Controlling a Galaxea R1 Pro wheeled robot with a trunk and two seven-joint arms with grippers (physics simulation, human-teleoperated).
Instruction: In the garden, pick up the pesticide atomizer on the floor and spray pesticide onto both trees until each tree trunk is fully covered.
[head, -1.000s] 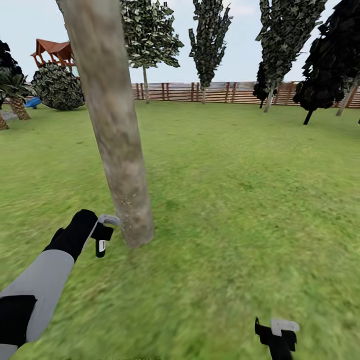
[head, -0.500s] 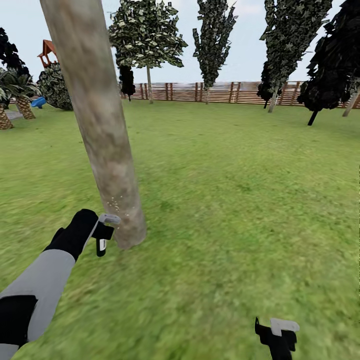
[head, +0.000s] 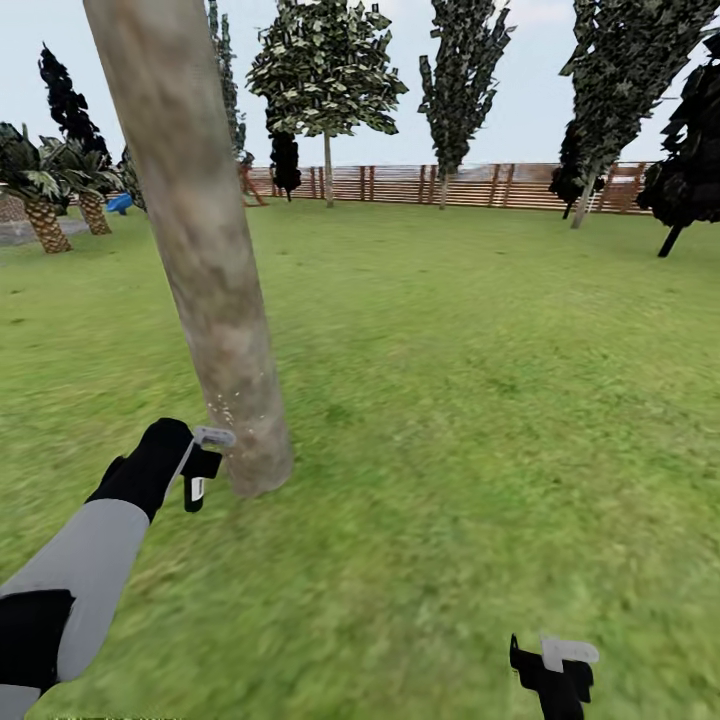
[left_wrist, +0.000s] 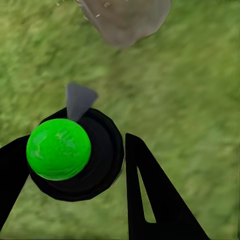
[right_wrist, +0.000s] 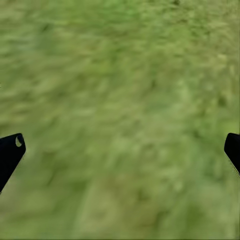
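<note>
A thick mottled grey-tan tree trunk (head: 215, 300) rises from the grass at the left of the head view, leaning slightly. My left gripper (head: 203, 468) hovers just left of its base, low over the lawn. In the left wrist view the gripper (left_wrist: 77, 142) is shut on the pesticide atomizer (left_wrist: 75, 155), a black round body with a bright green ball on top. Its grey nozzle (left_wrist: 78, 100) points toward the trunk base (left_wrist: 125, 20). Pale specks (head: 225, 410) dot the bark near the gripper. My right gripper (head: 555, 675) hangs open over bare grass, its fingertips (right_wrist: 10, 152) far apart.
Open lawn (head: 480, 380) stretches right and ahead to a brown slatted fence (head: 450, 185). A leafy thin-trunked tree (head: 326, 70) and dark narrow trees stand along the fence. Short palms (head: 45, 215) stand at the far left.
The whole head view has swung, so the background slid right and the trunk sits further left. My left arm keeps its place beside the trunk base with the atomizer; the right arm is unchanged.
</note>
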